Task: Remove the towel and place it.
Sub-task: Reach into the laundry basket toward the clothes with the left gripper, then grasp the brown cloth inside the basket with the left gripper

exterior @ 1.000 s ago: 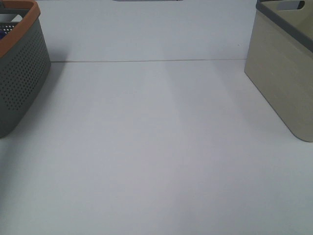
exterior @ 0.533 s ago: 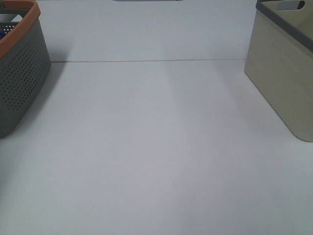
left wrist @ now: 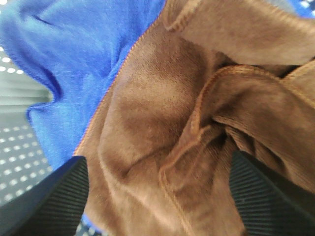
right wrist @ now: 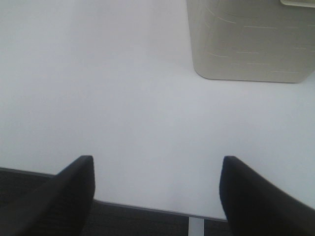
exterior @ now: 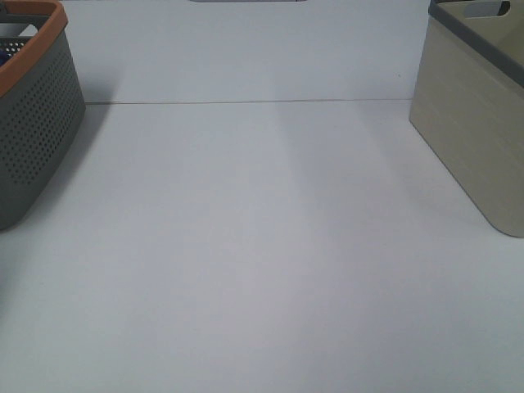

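Observation:
The reddish-brown towel (left wrist: 162,123) fills the left wrist view, crumpled with its stitched hem showing. It lies on a blue cloth (left wrist: 83,54) inside the perforated grey basket (left wrist: 19,152). My left gripper (left wrist: 157,201) is open right over the towel, with a finger on each side of a raised fold. My right gripper (right wrist: 157,196) is open and empty above the white table (right wrist: 123,98). Neither gripper nor the towel shows in the exterior high view.
The grey basket with an orange rim (exterior: 37,123) stands at the table's far left. A beige basket with a grey rim (exterior: 471,131) stands at the far right and also shows in the right wrist view (right wrist: 246,44). The white table (exterior: 262,246) lies between them.

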Available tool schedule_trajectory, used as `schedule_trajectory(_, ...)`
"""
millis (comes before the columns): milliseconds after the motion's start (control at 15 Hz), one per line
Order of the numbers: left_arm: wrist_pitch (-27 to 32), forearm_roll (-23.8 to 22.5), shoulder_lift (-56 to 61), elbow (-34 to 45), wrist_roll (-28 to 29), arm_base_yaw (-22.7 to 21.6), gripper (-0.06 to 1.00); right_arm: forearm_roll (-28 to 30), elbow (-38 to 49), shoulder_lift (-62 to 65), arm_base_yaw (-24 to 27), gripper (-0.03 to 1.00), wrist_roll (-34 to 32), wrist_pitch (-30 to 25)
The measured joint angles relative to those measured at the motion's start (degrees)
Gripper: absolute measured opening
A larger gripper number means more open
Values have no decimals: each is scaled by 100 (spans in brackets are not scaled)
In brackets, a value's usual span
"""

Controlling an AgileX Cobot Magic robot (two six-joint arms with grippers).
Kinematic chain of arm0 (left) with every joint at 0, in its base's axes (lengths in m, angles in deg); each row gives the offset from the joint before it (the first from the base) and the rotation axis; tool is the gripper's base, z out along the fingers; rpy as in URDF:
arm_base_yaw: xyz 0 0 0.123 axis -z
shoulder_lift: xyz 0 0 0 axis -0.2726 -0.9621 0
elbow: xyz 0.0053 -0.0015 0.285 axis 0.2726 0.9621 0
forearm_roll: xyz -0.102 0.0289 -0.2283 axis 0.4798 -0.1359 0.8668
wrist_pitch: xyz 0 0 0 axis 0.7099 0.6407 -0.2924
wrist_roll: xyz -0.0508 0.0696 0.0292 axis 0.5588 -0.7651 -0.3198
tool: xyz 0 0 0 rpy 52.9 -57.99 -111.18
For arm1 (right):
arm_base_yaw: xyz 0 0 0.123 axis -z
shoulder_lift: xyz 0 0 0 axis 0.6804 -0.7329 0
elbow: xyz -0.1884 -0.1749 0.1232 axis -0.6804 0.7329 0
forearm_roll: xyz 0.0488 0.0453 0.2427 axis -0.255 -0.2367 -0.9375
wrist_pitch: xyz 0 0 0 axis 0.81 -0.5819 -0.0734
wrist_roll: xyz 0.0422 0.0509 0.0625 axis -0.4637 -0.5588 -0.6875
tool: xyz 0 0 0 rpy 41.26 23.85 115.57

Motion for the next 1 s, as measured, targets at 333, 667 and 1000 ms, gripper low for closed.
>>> schedule_trajectory(333, -149, 115, -275, 0, -338, 138, 75, 0, 0, 0, 0, 63, 0, 0)
schedule_trajectory(667, -223, 149, -338, 0, -561, 235, 59, -6, 0, 0, 0, 63, 0, 0)
schedule_trajectory(1000, -292, 149, -350, 0, -573, 350, 30, -6, 0, 0, 0, 63, 0, 0)
